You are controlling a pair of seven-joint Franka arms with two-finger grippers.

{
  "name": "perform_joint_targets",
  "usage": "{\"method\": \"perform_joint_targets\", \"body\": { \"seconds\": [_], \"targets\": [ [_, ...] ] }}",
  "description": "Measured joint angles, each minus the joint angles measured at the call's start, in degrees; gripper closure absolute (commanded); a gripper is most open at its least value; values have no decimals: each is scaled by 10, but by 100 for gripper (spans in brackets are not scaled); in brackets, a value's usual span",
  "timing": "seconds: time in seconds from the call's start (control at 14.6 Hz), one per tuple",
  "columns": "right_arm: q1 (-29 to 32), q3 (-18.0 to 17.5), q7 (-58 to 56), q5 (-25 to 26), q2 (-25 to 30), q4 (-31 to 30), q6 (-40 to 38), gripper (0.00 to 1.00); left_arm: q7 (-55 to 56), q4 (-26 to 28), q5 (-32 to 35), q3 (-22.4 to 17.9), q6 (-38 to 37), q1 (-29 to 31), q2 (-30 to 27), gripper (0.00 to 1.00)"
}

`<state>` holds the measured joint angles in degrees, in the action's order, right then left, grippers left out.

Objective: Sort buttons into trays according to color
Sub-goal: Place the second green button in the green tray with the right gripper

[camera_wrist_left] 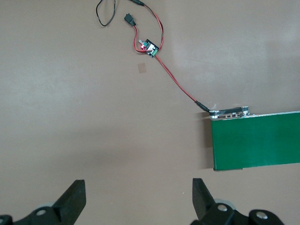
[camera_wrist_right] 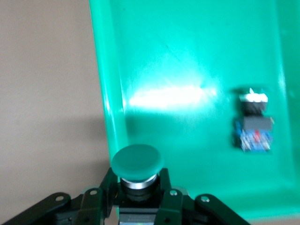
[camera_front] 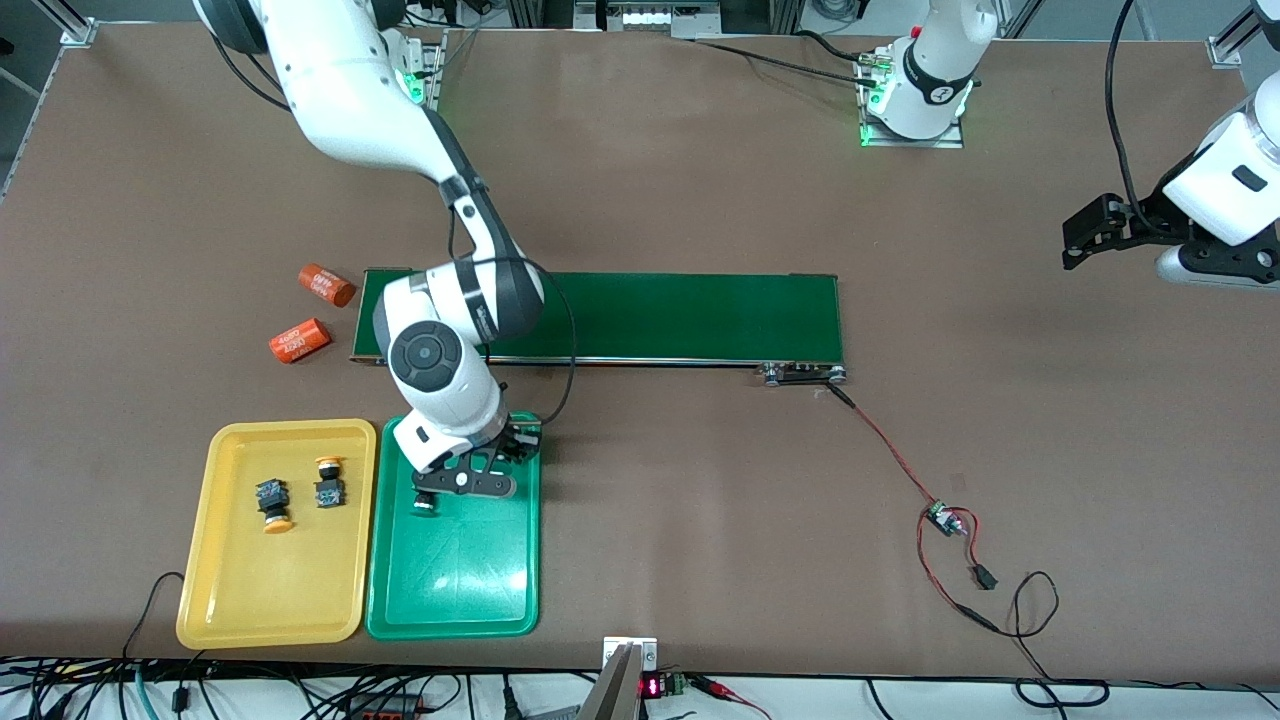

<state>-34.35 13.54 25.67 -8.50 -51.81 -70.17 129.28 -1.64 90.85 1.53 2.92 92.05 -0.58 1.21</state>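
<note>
My right gripper (camera_wrist_right: pixel 137 182) is shut on a green-capped button (camera_wrist_right: pixel 137 161) and holds it over the green tray (camera_wrist_right: pixel 187 56), by its long rim. In the front view this gripper (camera_front: pixel 517 442) is over the tray's (camera_front: pixel 460 590) end nearest the conveyor. A second green-capped button (camera_wrist_right: pixel 253 126) lies on its side in that tray (camera_front: pixel 427 503). The yellow tray (camera_front: pixel 270 600) beside it holds two yellow-capped buttons (camera_front: pixel 272 503) (camera_front: pixel 329 487). My left gripper (camera_front: pixel 1085 235) waits open and empty above bare table at the left arm's end; its fingers (camera_wrist_left: pixel 75 199) stand wide apart.
A long dark green conveyor belt (camera_front: pixel 680 318) lies across the middle of the table; its end shows in the left wrist view (camera_wrist_left: pixel 255 140). Two orange cylinders (camera_front: pixel 327 284) (camera_front: pixel 300 340) lie beside its other end. A small circuit board (camera_front: pixel 940 518) with red and black wires trails from it.
</note>
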Motion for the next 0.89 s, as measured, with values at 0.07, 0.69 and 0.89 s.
{"method": "perform_joint_targets", "body": {
  "seconds": [0.07,0.69,0.89],
  "targets": [
    [4,0,-12,0,-15,4,21,100,0,0,0,0,0,0,0,0],
    [55,0,-92,2,-53,61,-3,0,0,0,0,0,0,0,0,0],
    [45,-1,-90,1,-16,78,-94,0,0,0,0,0,0,0,0,0]
  ]
}}
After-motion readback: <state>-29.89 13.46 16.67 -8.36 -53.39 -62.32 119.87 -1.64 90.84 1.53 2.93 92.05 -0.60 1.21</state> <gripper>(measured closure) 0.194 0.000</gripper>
